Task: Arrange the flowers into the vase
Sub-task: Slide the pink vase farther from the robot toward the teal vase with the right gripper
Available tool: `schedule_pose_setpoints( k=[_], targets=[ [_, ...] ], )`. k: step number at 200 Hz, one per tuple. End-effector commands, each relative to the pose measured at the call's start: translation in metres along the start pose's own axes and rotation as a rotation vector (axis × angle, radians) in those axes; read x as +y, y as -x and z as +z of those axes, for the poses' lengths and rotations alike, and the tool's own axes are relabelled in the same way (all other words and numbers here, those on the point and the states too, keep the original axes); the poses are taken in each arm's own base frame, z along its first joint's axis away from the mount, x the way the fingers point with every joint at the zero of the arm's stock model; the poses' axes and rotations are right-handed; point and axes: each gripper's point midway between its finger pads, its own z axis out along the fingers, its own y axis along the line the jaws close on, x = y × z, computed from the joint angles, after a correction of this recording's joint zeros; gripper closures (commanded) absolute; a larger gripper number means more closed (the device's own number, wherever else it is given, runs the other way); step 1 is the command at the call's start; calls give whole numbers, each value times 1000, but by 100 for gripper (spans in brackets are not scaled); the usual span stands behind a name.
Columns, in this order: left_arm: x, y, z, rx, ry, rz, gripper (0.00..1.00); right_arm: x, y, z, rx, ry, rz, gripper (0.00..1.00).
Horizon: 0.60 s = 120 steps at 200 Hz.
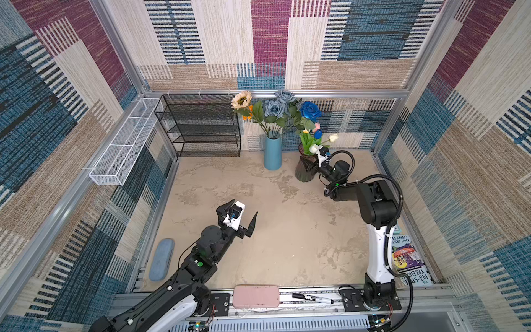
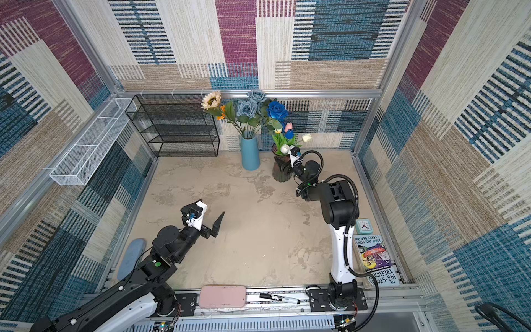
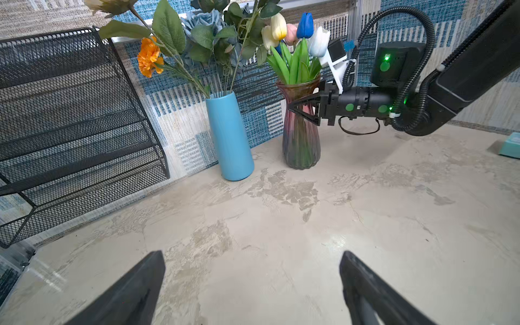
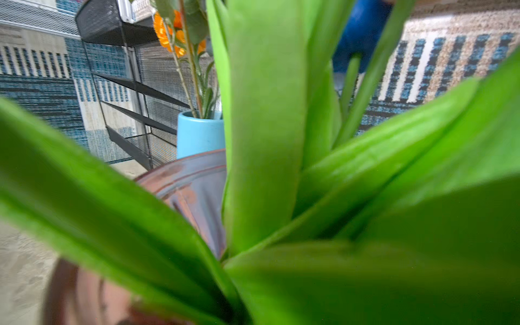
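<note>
In both top views, the black wire-mesh shelf rack (image 1: 201, 126) stood at the back left of the mottled beige tabletop (image 1: 287, 244). Right of it and nearer the front, the left gripper (image 3: 251, 255) hovered over bare table. Its jaws were spread wide with nothing between them, well apart from every flower.

Against the back wall the tall sky-blue ceramic vase (image 1: 272, 155) stood upright. It held the cream sunflower (image 1: 241, 100), a small orange bloom (image 3: 149, 56), the dusty-blue roses (image 1: 274, 107) and the bright blue rose (image 1: 311, 110).

Just beside it on the right, the ribbed purple-tinted glass vase (image 1: 301, 174) held the tulips (image 3: 292, 31), yellow, pink, blue and white, with broad green leaves. The right gripper (image 3: 290, 108) was at that vase's neck, on its right side, below the tulip heads. Whether its fingers pinched anything could not be told. Tulip leaves filled the right wrist view.
</note>
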Motion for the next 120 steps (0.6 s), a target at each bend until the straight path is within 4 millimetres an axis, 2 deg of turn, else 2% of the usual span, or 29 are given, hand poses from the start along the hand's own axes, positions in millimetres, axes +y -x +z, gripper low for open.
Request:
schedule_pose_setpoints(
  k=[1, 47, 77, 96, 120],
  targets=[
    [1, 4, 1, -23, 2, -15, 1, 3, 48, -13, -156, -19, -106, 71],
    [-1, 5, 3, -27, -5, -20, 1, 4, 53, -45, -153, -90, -123, 70],
    [1, 6, 1, -30, 1, -18, 1, -14, 57, -64, -157, -150, -138, 71],
    [1, 6, 1, -30, 1, -14, 1, -28, 58, -63, -157, -158, -146, 71],
    [3, 8, 2, -38, 12, -26, 1, -40, 55, -49, -156, -136, -165, 70]
  ],
)
